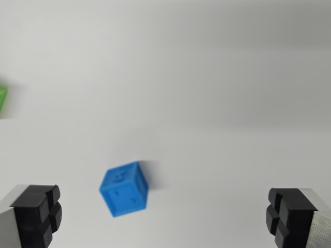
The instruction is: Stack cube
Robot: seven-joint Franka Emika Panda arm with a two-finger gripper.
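You are looking straight down from the wrist at a plain white table, and your gripper hangs above it with its two black finger pads spread wide, one pad at the wrist view's left bottom corner and the other at the right bottom corner, with nothing between them. The blue cube sits on the table just inside the left pad, turned at an angle to the line between the pads, so it is off centre in your span and its faces do not line up square with the pads. That wide spread makes sense for an approach: it gives you room to come down around the cube without knocking it. At the far left edge a sliver of a green cube shows, well apart from the blue one and mostly cut off by the frame; it looks like the likely partner for the stack, though you cannot tell from here which goes on top. Before you descend, you would probably want to shift toward the wrist view's left and rotate to match the blue cube's faces, since closing on its corners could twist it or push it away
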